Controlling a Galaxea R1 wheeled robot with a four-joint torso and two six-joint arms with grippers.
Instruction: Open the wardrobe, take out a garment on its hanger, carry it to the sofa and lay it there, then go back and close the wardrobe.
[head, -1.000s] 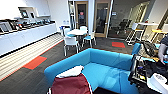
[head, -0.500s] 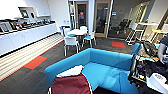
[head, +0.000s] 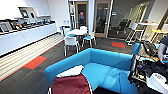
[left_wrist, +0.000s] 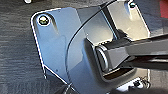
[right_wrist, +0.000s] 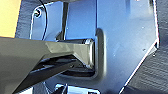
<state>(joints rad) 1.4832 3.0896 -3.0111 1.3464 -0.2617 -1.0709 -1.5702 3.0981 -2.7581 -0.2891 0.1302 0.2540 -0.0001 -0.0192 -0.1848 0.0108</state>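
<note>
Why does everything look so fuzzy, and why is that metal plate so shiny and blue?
In the head view, the picture is soft all over: the white chairs and the doors at the back smear, and the garment on the sofa has fuzzy edges. In the left wrist view, the robot's dark plate reflects bluish light as glare. In the right wrist view, the same glossy sheen washes over the plate.
</note>
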